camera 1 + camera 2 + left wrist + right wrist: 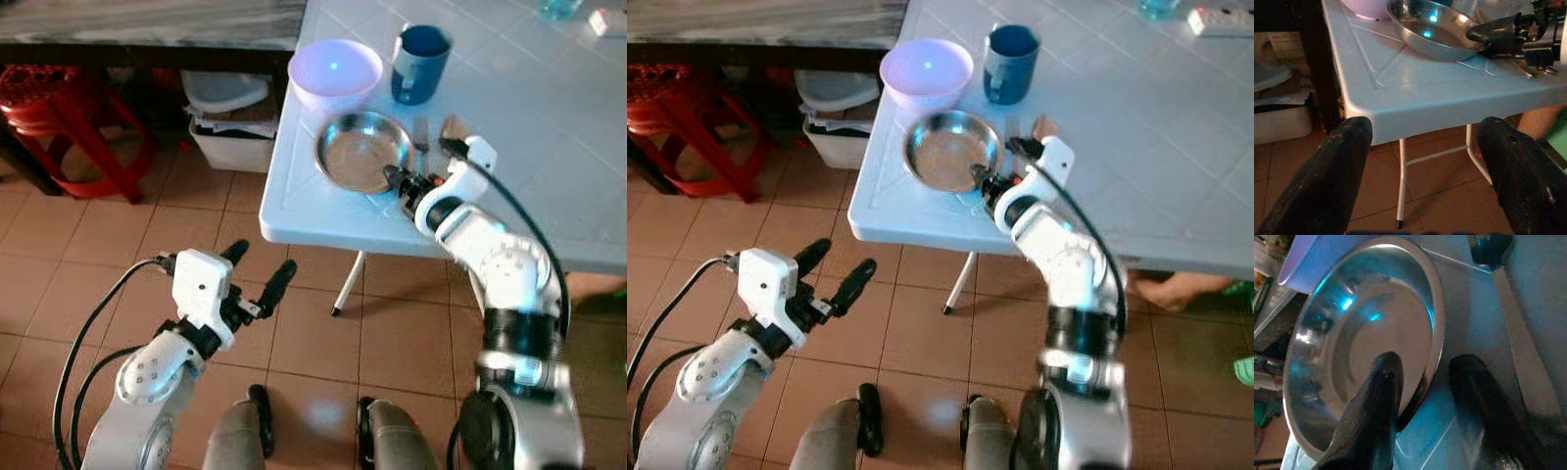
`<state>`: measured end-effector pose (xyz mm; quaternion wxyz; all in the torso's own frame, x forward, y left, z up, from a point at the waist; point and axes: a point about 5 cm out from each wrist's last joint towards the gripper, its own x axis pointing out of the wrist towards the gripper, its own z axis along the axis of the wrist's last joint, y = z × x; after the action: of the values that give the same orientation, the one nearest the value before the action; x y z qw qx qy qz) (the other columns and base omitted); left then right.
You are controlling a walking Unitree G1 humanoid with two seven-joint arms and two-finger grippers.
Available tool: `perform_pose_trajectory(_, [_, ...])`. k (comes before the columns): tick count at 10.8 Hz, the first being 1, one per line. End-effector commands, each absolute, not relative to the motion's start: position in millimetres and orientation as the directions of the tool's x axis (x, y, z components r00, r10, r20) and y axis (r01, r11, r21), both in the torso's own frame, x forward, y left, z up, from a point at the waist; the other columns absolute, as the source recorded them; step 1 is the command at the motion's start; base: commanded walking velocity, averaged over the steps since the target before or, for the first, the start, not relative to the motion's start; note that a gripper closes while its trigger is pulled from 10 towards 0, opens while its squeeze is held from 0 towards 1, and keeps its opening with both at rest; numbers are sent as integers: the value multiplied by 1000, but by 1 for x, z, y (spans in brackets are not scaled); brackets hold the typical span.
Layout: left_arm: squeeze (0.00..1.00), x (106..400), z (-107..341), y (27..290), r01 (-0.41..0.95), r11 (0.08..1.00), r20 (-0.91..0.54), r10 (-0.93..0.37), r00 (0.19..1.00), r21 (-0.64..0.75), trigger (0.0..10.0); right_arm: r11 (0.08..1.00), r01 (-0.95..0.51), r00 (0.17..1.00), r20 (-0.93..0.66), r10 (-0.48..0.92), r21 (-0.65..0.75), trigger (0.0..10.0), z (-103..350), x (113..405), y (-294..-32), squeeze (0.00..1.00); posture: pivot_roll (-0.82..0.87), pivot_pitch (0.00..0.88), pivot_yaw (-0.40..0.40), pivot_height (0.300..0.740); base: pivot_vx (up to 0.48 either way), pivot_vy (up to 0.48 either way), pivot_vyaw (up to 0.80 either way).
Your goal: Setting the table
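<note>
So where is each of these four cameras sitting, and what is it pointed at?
Left eye view: on the head, looking down at the white table with steel plate, pink bowl and blue mug; both arms and the legs show.
Right eye view: beside it, same scene, slightly shifted.
Left wrist view: on the left arm, low, facing the table's edge between the open left gripper fingers.
Right wrist view: on the right arm, the right gripper straddling the plate's rim beside a fork.
All four share the plate.
</note>
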<state>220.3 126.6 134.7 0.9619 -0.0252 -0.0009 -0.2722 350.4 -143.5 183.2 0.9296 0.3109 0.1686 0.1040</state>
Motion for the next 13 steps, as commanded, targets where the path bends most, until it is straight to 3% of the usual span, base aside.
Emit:
perform_pose_trajectory(1, [0, 219, 132, 127, 529, 847, -7, -530, 848, -53, 10000, 781, -47, 874, -353, 334, 623, 667, 160, 348, -138, 0, 2, 288, 76, 740, 0, 0, 0])
perform_pose_trajectory(3, [0, 218, 130, 128, 532, 845, -13, -533, 846, -55, 10000, 765, -24, 864, -372, 340, 643, 0, 160, 357, -144, 0, 7, 287, 74, 740, 0, 0, 0])
perform_pose_trajectory(10, [0, 214, 131, 127, 536, 842, -15, -538, 843, -56, 10000, 719, 145, 851, -457, 260, 679, 0, 135, 354, -160, 0, 9, 290, 74, 740, 0, 0, 0])
perform_pose_trajectory(13, [0, 217, 124, 136, 447, 893, -49, -449, 892, -43, 10000, 693, 134, 905, -373, 206, 708, 0, 146, 349, -157, 0, 5, 275, 66, 740, 0, 0, 0])
